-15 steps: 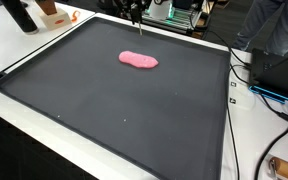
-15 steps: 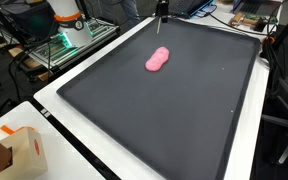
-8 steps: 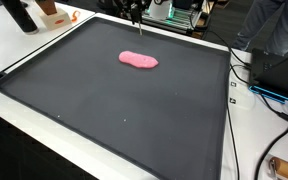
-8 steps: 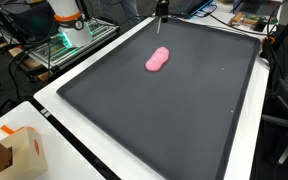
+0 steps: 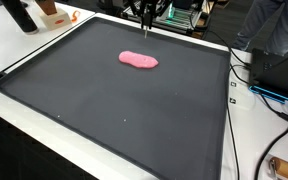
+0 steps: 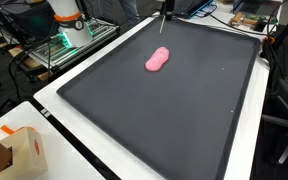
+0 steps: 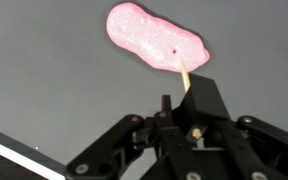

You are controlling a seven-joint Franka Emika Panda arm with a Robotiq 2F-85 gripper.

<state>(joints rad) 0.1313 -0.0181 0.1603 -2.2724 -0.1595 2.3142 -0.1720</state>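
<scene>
A pink, flat, oblong blob [image 5: 138, 60] lies on a large black mat [image 5: 134, 115] in both exterior views [image 6: 157, 60]. My gripper [image 5: 145, 12] hangs above the mat's far edge, beyond the blob, also seen in an exterior view [image 6: 164, 8]. It is shut on a thin tan stick [image 7: 182, 72] that points down from the jaws. In the wrist view the gripper [image 7: 189, 100] sits just below the blob [image 7: 154, 40], and the stick's tip lines up with the blob's edge. The stick's tip hangs above the mat, apart from it.
The mat [image 6: 174, 110] has a raised black rim on a white table. A cardboard box [image 6: 14, 150] stands at one corner. Cables [image 5: 246, 70] and a blue-lit device [image 5: 279, 75] lie along one side. The robot base [image 6: 69, 22] and equipment stand beyond the far edge.
The gripper with the stick has shifted slightly sideways along the far edge. The blob has not moved.
</scene>
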